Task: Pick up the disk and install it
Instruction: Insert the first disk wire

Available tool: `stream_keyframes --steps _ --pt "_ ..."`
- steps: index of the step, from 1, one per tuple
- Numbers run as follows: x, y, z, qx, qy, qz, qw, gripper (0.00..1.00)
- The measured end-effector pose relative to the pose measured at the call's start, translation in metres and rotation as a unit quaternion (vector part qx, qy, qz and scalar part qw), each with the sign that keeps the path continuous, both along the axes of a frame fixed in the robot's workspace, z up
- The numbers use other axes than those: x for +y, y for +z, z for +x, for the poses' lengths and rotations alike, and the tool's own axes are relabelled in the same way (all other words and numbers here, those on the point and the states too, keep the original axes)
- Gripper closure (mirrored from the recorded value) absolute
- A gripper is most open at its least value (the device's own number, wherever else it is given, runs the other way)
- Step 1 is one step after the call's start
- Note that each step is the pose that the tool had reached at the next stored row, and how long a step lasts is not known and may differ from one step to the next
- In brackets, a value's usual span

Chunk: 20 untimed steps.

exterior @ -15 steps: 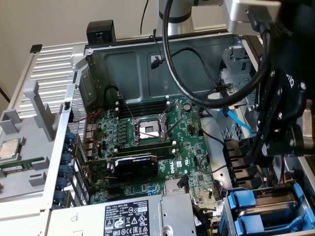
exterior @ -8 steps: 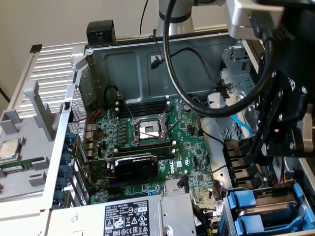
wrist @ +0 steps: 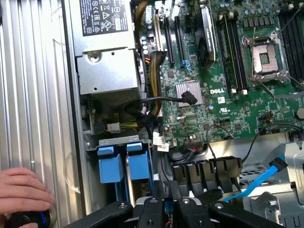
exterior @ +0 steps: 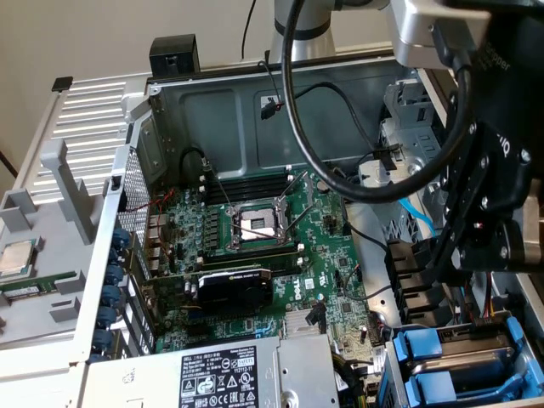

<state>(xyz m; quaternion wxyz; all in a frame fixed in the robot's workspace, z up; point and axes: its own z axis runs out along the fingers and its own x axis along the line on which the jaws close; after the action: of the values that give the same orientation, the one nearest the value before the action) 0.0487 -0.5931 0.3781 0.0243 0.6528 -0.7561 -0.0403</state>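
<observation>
Working with the gripper (wrist: 166, 211) nearly closed and holding nothing just beside the blue-framed disk (wrist: 140, 164), which sits in the bay (wrist: 118, 139) next to the power supply (wrist: 107, 71), we risk snagging the blue cable (wrist: 278, 165) or jamming the disk crooked.

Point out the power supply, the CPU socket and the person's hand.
power supply (exterior: 217, 378): exterior view, on its printed label.
CPU socket (exterior: 255, 223): exterior view, on its centre.
hand (wrist: 23, 189): wrist view, on its middle.
</observation>
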Motion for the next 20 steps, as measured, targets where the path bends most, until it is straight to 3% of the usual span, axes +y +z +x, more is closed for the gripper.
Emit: stream_keyframes --steps 4,7,9,12,14,17,20 --pt "-0.0003 0.0 0.0 0.0 0.0 -0.0001 1.0 0.84" --pt "-0.0038 0.0 0.0 0.0 0.0 0.0006 1.0 0.84" --pt "-0.008 -0.0001 0.0 0.0004 0.0 0.0058 1.0 0.84" --pt "-0.0117 -0.0001 0.0 0.0004 0.0 0.0083 1.0 0.84" --pt "-0.0126 -0.0005 0.001 0.0004 0.0 0.0095 1.0 0.84" --pt "-0.014 -0.001 0.001 0.0004 0.002 0.0135 0.9999 0.84" --pt "-0.0144 -0.0013 0.001 0.0005 0.008 0.0195 0.9998 0.84"
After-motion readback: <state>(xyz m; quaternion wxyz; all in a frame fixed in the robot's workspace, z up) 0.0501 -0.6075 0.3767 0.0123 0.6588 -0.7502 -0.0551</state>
